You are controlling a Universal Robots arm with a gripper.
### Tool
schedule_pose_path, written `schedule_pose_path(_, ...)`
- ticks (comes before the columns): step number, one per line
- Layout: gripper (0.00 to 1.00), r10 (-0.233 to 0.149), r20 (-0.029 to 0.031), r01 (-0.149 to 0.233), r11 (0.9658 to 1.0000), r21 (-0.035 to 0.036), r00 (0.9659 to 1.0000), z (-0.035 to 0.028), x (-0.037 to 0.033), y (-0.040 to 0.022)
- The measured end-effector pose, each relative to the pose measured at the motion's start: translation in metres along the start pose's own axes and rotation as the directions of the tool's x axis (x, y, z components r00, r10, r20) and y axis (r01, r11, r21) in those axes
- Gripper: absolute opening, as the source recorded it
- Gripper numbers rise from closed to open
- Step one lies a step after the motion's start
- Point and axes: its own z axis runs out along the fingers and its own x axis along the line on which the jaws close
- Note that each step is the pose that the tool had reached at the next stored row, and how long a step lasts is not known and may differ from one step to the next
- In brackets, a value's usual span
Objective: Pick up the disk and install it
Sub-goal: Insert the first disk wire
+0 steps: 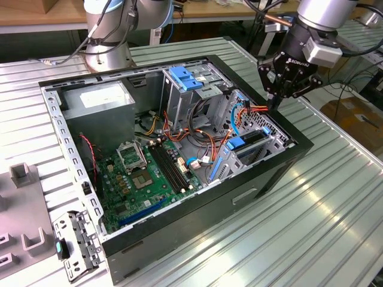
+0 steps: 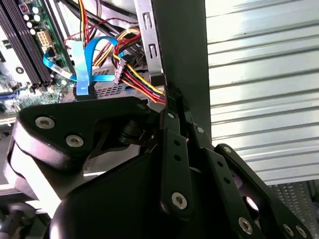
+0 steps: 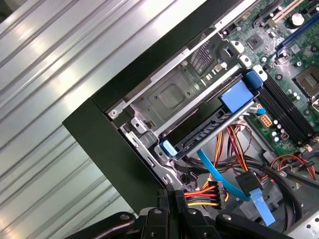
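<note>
The disk (image 1: 252, 139) stands on edge in the drive bay at the open computer case's (image 1: 179, 230) corner on the exterior view's right, its blue side rails showing. In the first wrist view the disk (image 3: 207, 132) sits edge-on in the metal bay, with a blue tab at one end and a blue clip at the other. My gripper (image 1: 274, 103) hangs just above the case's rim beside that bay. Its fingers (image 2: 173, 115) are nearly shut, with the wires of a power cable between them. A red, yellow and black power connector (image 3: 206, 192) lies right by my gripper (image 3: 171, 198).
Inside the case are a tall metal cage with a blue handle (image 1: 186, 78), a grey box with a white sticker (image 1: 99, 98), the green motherboard (image 1: 149, 176) and loose blue and orange cables (image 1: 224, 140). Grey fixtures (image 1: 21, 174) and a metal bracket (image 1: 76, 242) lie at the exterior view's left.
</note>
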Motion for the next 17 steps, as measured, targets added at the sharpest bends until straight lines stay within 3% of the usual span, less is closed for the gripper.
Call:
schedule_pose_path(3, 0.17, 0.040, 0.0008, -0.040, 0.9992, -0.0014, 0.9992, 0.0000, 0.0000, 0.0000)
schedule_pose_path(9, 0.17, 0.050, 0.0010, -0.050, 0.9988, -0.0017, 0.9988, 0.0000, -0.0019, 0.0017)
schedule_pose_path(10, 0.17, 0.074, 0.0015, -0.074, 0.9973, -0.0026, 0.9973, 0.0000, -0.0020, 0.0017)
schedule_pose_path(11, 0.17, 0.119, 0.0021, -0.119, 0.9929, -0.0043, 0.9929, 0.0000, -0.0020, 0.0018)
schedule_pose_path(13, 0.17, 0.152, 0.0026, -0.152, 0.9883, -0.0057, 0.9883, 0.0000, -0.0020, 0.0018)
schedule_pose_path(14, 0.17, 0.184, 0.0030, -0.184, 0.9829, -0.0069, 0.9829, 0.0000, -0.0020, 0.0018)
schedule_pose_path(17, 0.17, 0.211, 0.0036, -0.211, 0.9774, -0.0078, 0.9774, 0.0001, -0.0025, 0.0021)
